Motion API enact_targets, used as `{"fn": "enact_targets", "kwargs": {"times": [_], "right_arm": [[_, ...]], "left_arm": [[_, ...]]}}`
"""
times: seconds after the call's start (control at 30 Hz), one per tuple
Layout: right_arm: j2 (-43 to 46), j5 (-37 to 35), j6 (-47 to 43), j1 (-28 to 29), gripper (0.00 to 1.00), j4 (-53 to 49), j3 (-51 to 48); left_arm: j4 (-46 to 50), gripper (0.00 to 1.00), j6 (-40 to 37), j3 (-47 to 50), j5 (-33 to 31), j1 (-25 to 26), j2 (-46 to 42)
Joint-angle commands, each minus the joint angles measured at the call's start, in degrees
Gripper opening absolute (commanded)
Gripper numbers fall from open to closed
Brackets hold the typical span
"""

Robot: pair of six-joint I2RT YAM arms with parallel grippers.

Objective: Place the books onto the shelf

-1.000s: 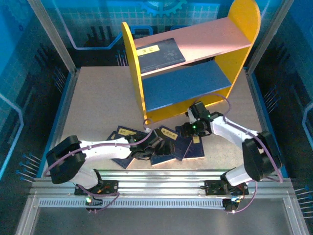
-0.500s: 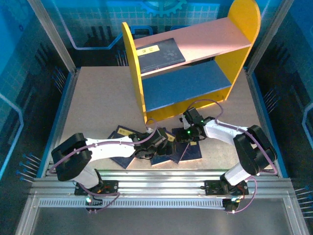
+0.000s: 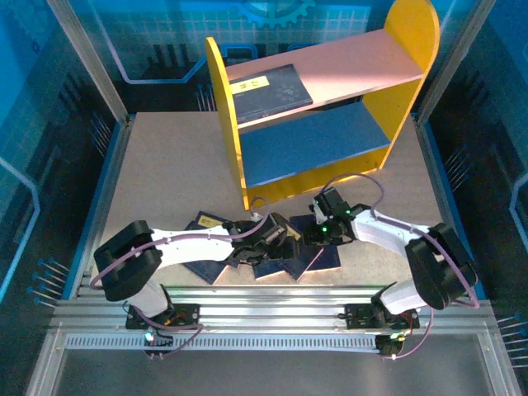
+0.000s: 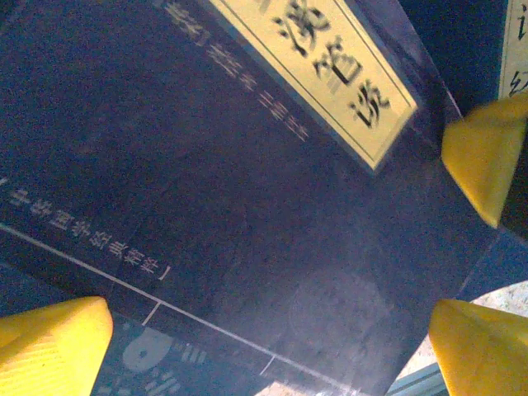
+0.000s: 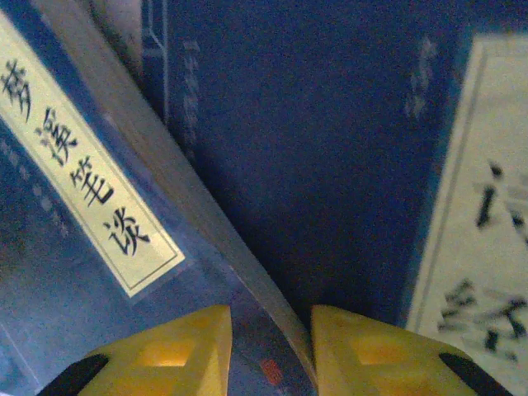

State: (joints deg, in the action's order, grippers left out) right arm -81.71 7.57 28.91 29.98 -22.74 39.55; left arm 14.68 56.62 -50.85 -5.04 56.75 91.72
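From above, the small shelf with yellow side panels, a pink top board and a blue bottom board [image 3: 227,124] stands at the back of the tan table [image 3: 165,165]. One thin dark blue book with a yellow label [image 3: 271,89] lies flat on the pink board. The other dark blue books [image 3: 276,268] lie in a messy heap near the arms. The left gripper [image 3: 279,239] and right gripper [image 3: 316,235] are both down in the heap.

The left wrist camera shows yellow fingers [image 4: 49,351] spread wide over a flat cover. They hold nothing, and may be there to keep the heap steady.

In the right wrist camera, yellow fingers [image 5: 186,351] stand part open at the thin edge of one tilted book [image 5: 82,206]. I think this is to lift it.
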Motion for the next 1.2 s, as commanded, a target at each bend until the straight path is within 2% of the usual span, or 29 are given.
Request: {"fn": "enact_targets", "kwargs": {"times": [0.0, 0.27, 0.43, 0.63, 1.0, 1.17], "right_arm": [[3.38, 3.02, 2.48, 1.84, 0.32, -3.09, -2.17], [5.77, 2.69, 3.64, 3.03, 0.32, -2.22, -3.77], [4.43, 2.09, 1.39, 0.92, 0.34, -1.96, -1.05], [3.98, 3.24, -1.52, -4.52, 0.36, -1.96, 1.05], [-3.28, 4.95, -2.39, -4.88, 0.35, 1.29, 3.25], [-5.57, 1.06, -1.50, -5.95, 0.28, -0.73, 2.98]], "left_arm": [[-3.26, 0.99, -2.10, -1.93, 2.47, -0.41, 2.59], [-7.21, 1.00, -5.68, -4.81, 3.10, -2.71, 5.81], [-8.20, 0.99, -9.89, -7.36, 4.52, -5.16, 6.86], [-3.38, 0.99, -10.15, -8.08, 4.60, -5.69, 5.61], [5.82, 0.99, -7.21, -6.69, 2.00, -4.46, 2.77], [7.98, 0.99, -8.67, -6.45, 2.20, -5.32, 3.07]]}}
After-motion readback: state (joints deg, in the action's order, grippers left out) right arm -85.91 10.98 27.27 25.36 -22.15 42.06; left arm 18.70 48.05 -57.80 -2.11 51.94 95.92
